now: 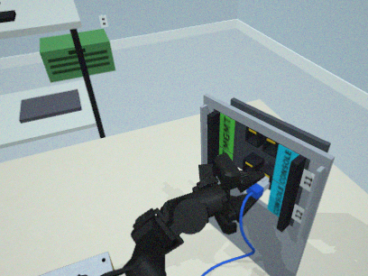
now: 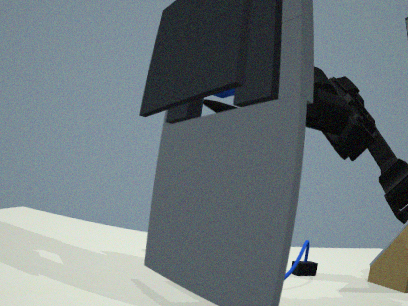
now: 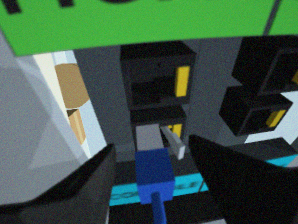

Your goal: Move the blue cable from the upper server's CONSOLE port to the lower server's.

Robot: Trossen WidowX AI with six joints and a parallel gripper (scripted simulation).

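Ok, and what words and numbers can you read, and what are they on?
"MGMT": the green strip; the wrist view cuts it off.
"CONSOLE", twice in a row: the light-blue strip.
"11": the upper white tag.
"12": the lower white tag.
In the wrist view, the light-blue strip's writing is partly hidden and too blurred to read fully.

The plug [image 1: 255, 190] [image 2: 226, 93] [image 3: 154, 172], a blue block with a grey front and pale slanting tab [image 3: 173, 143], points into the lower port [image 1: 267, 176] [image 3: 175, 130]; how deep it sits I cannot tell. Its blue cable [image 1: 242, 221] [image 2: 299, 261] [image 3: 159, 211] hangs in a curve from the rear. The black, yellow-marked upper port [image 1: 271, 144] [image 3: 256, 113] is empty.
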